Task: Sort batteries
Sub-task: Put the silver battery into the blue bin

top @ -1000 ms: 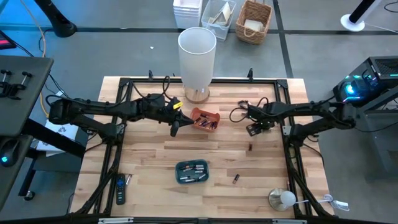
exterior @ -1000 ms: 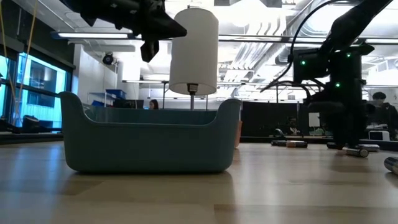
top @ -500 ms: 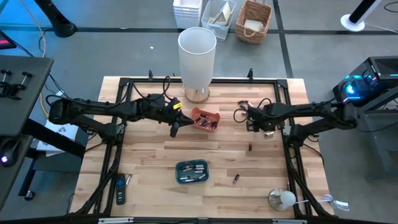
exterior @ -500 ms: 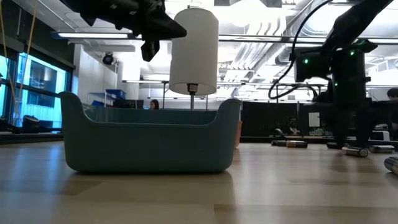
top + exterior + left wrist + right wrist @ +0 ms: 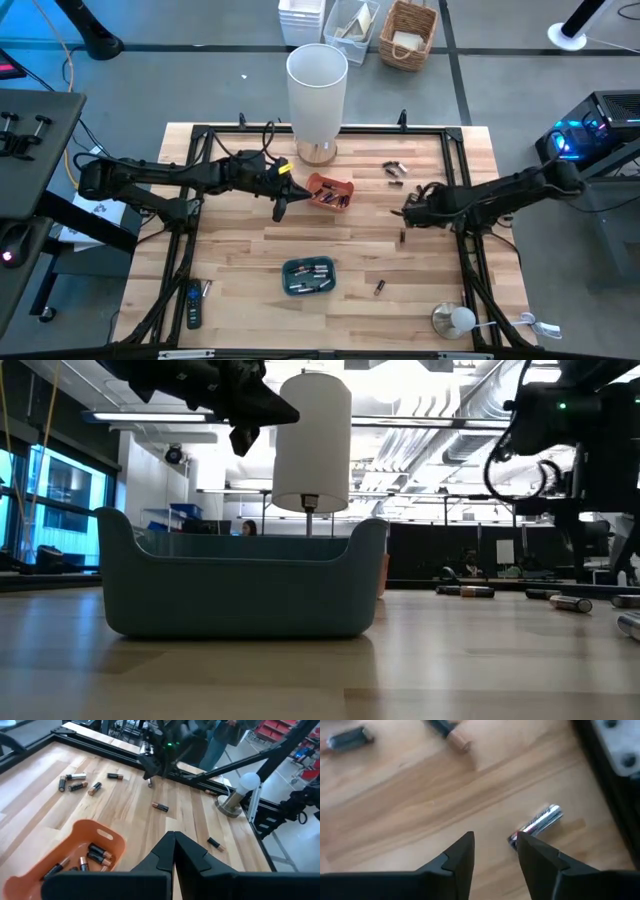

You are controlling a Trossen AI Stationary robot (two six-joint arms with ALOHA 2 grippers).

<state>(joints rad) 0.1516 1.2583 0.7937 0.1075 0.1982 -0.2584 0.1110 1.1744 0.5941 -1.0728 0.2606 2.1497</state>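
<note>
High view shows my right gripper (image 5: 408, 213), jaws still parted, has moved nearer, off the far batteries (image 5: 394, 169)

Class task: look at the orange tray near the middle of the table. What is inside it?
The orange tray holds several batteries, dark with copper ends, lying loosely. The exact count is unclear: in the left wrist view the left end effector covers part of the tray, and any batteries beneath the others are hidden.

Robotics lab: framed workbench (image 5: 230, 240), ceiling ducts (image 5: 440, 440).
</note>
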